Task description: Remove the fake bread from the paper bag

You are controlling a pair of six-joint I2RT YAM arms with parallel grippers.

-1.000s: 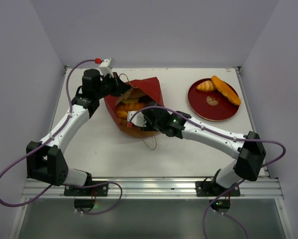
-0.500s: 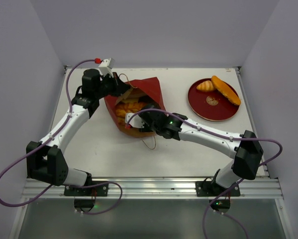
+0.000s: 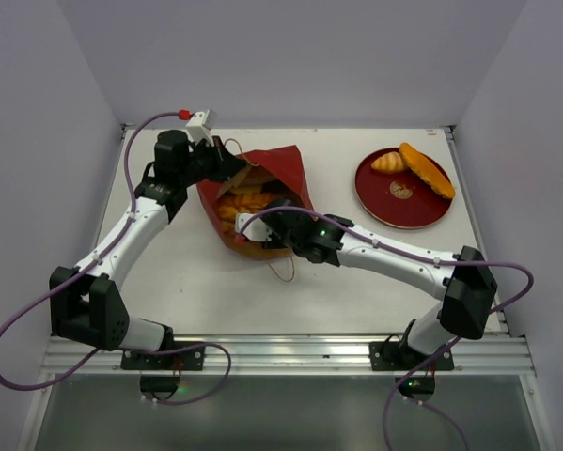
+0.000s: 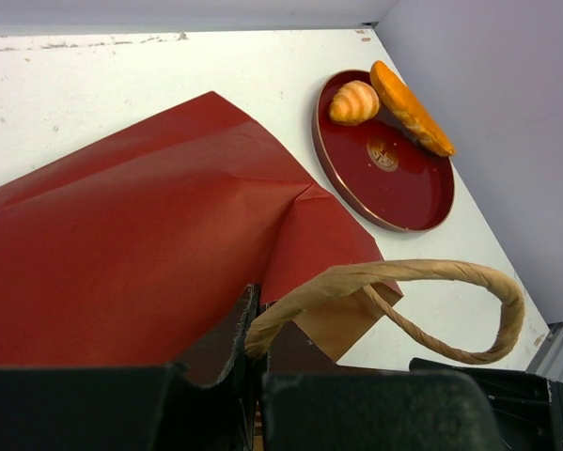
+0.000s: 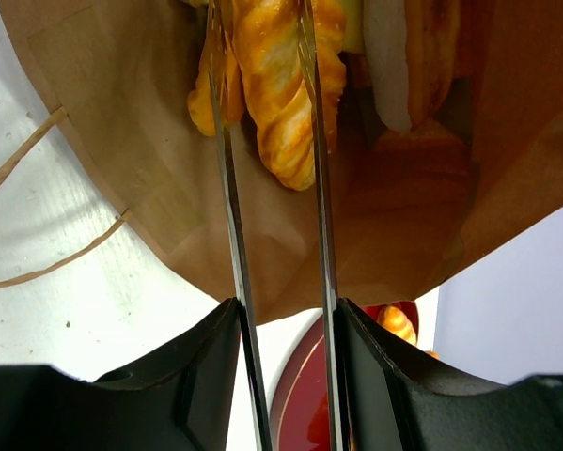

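my right claw (image 5: pixel 260 38) is in the mouth of the paper bag (image 3: pixel 283 169), which lies on the tabletop (image 3: pixel 356 282). the claw is half open, its thin fingers either side of a braided loaf (image 5: pixel 276 103) inside, and as far as i can tell not pinching it. my left claw (image 4: pixel 253 376) is clamped on the bag's rim by the handle (image 4: pixel 403 272). the loaf looks light, hard and glossy, so probably slippery. i'd grip across its middle, where the twists give purchase. the bag is soft paper and could snag.
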